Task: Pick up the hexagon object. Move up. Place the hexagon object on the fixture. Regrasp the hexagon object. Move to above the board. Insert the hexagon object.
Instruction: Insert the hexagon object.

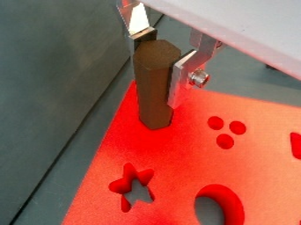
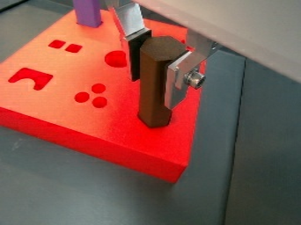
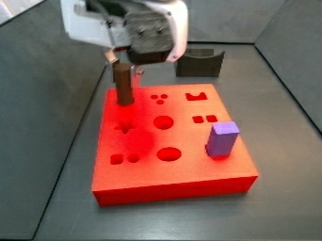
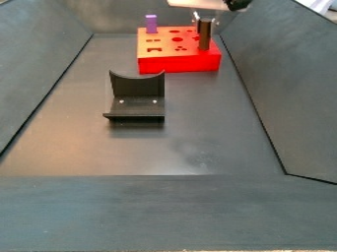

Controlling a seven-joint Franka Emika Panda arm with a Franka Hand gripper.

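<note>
The hexagon object is a brown six-sided peg, held upright. My gripper is shut on its upper part, one silver finger on each side. It also shows in the wrist view with my gripper. Its lower end is at the top face of the red board, near one edge. I cannot tell whether it touches. In a side view the peg hangs over the board's far left part. The fixture stands apart from the board.
A purple block stands on the board's right side, away from the peg; it also shows in a wrist view. Star and circle cut-outs lie near the peg. Dark walls enclose the grey floor.
</note>
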